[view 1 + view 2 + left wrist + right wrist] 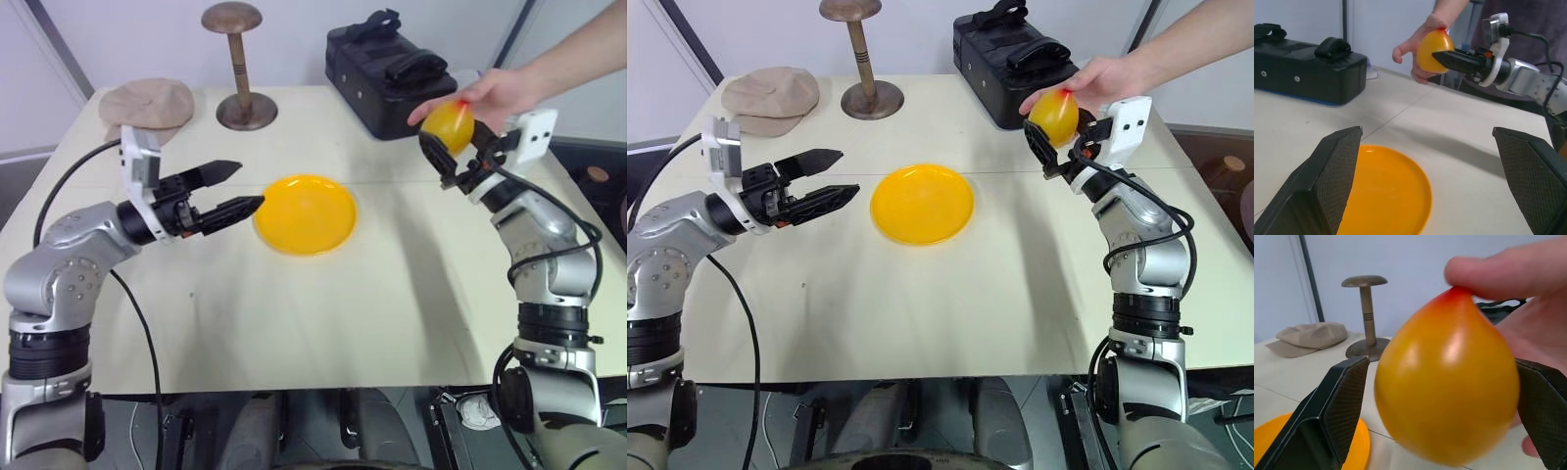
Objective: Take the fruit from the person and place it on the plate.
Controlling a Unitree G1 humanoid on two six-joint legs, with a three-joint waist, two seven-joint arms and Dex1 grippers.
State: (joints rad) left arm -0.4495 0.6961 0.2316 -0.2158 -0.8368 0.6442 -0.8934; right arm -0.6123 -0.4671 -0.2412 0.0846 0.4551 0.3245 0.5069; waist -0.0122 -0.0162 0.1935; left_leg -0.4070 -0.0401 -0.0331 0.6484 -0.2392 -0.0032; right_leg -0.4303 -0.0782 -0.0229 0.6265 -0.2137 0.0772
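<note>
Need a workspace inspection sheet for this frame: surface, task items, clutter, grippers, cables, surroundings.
Surface: beige table, bare in front.
Task items: fruit in the person's hand, above the table's right side; yellow plate mid-table, nothing on it.
Clutter: cap, wooden stand, black case, all along the far edge.
Grippers: right gripper open, fingers either side of the fruit; left gripper open, left of the plate.
Cables: black cable along the left arm.
Surroundings: pale wall behind.
</note>
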